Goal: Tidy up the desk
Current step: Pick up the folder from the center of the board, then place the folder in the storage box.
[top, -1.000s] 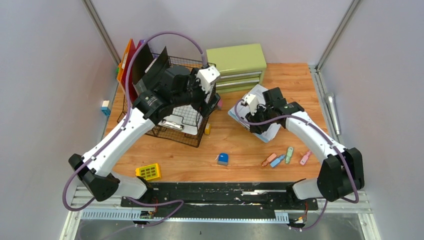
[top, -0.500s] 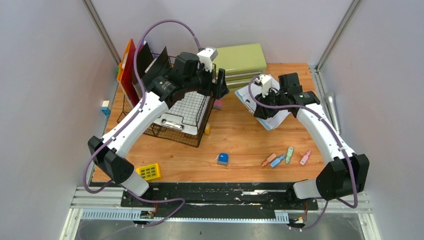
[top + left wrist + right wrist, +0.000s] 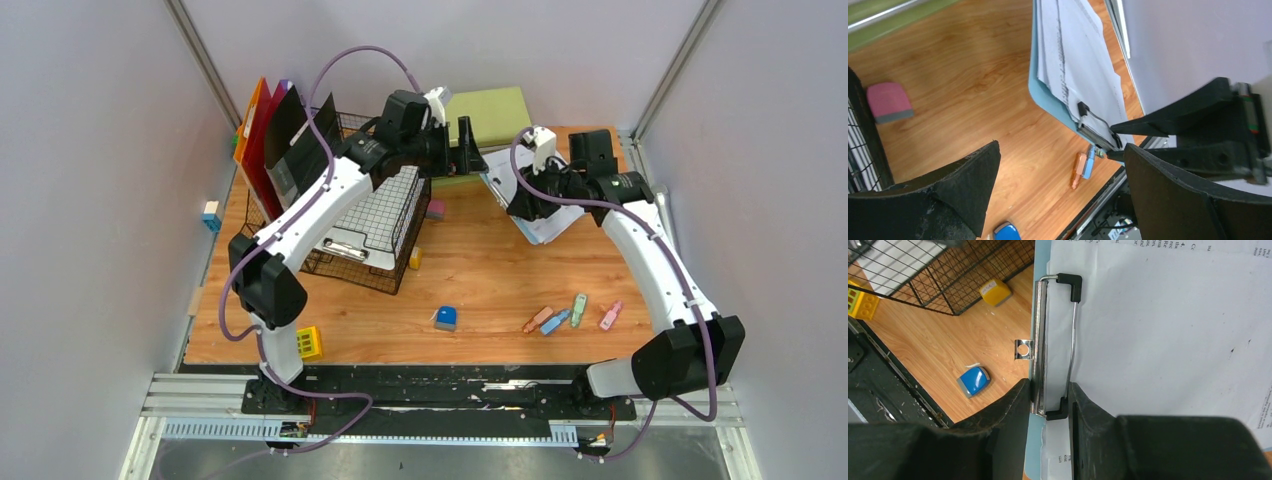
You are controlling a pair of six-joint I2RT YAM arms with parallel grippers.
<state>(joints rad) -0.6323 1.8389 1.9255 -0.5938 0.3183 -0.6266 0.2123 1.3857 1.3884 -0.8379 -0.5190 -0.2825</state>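
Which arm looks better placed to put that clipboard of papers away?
Right, probably: the right gripper is shut on the clipboard at its metal clip. The left gripper is open, apart from it, holding nothing.

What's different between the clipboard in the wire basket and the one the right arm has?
The clipboard in the basket rests inside the wire basket with nothing gripping it; the blue clipboard is clamped at its metal clip by the right tool. The basket one looks plain white; the blue one carries printed pages. Both have a metal clip at one end.
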